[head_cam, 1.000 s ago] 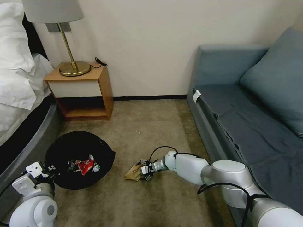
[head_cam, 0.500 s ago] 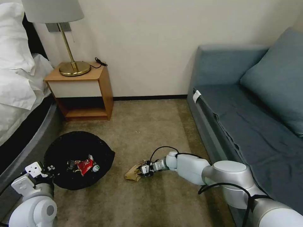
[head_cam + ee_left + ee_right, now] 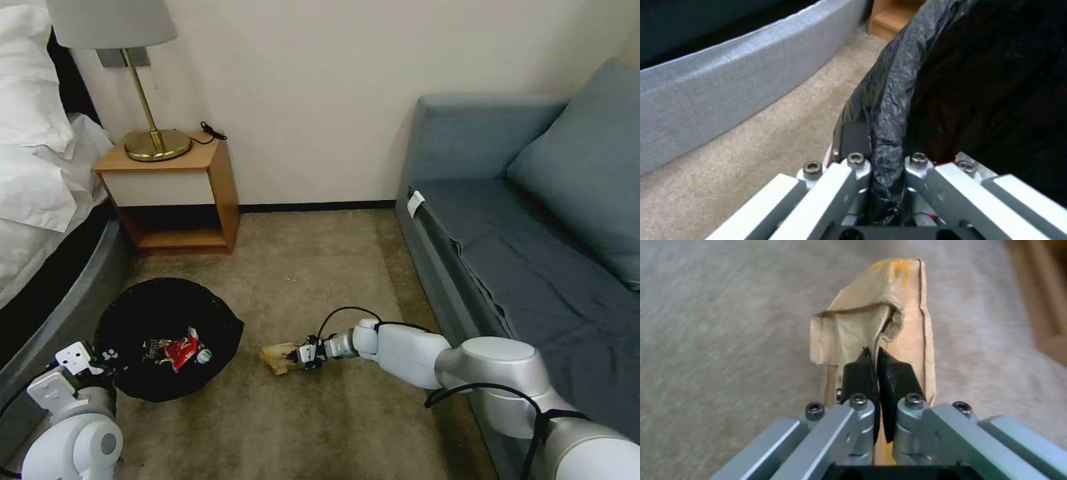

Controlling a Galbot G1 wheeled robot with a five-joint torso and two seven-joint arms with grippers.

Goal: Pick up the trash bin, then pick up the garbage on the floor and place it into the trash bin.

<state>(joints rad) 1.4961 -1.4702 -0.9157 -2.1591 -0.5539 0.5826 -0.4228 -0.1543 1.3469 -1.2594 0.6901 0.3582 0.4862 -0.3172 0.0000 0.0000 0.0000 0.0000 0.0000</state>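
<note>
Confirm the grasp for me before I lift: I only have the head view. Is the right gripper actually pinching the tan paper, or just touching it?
Observer: In the right wrist view the right gripper is shut on the crumpled tan paper. Its black pads nip a folded flap of the sheet.
Operator: And the left one on the bin?
Observer: The left wrist view shows the left gripper shut on the rim of the trash bin, with the black bag squeezed between its fingers.
</note>
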